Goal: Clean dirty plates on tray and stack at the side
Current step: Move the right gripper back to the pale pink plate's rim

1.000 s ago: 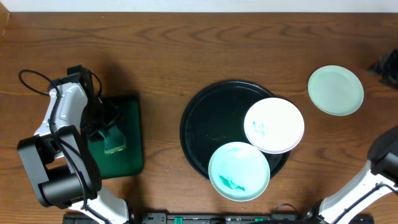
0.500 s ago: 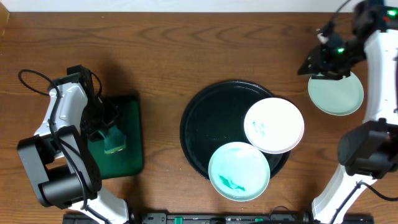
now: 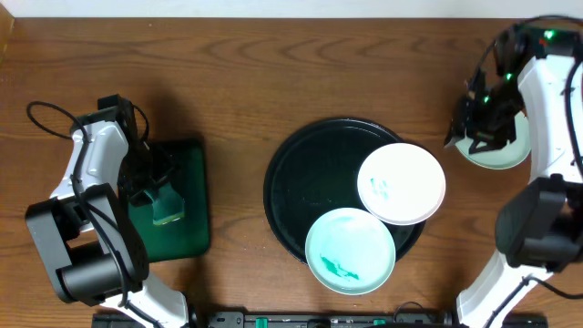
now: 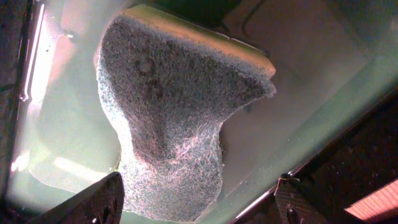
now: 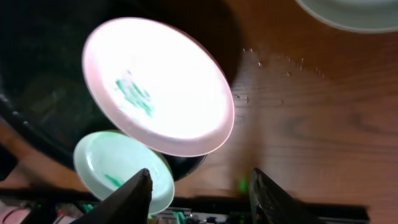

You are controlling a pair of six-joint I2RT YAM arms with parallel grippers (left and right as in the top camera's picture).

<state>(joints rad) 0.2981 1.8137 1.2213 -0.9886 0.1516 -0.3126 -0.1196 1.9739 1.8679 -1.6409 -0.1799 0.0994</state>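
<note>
The black tray [image 3: 305, 182] holds a white plate [image 3: 401, 182] with a small green smear and, at its front rim, a mint plate [image 3: 351, 251] with green smears. Another mint plate [image 3: 501, 150] lies on the table at the right. My right gripper [image 3: 475, 120] hovers over that plate's left edge, open and empty. In the right wrist view the right gripper [image 5: 202, 199] looks back at the white plate [image 5: 158, 84], the smeared mint plate [image 5: 115, 165] and the tray [image 5: 37, 93]. My left gripper [image 4: 199, 205] stands open over the far end of a sponge [image 4: 168, 112].
The sponge [image 3: 168, 208] lies on a smaller rectangular dark green tray [image 3: 191, 164] at the left, wet and glossy in the left wrist view. Bare wooden table lies between the two trays and behind them. A cable loops at the far left [image 3: 46, 118].
My right arm has swung in from the right edge and come over the mint plate on the table. The left arm, sponge and tray plates have not moved.
</note>
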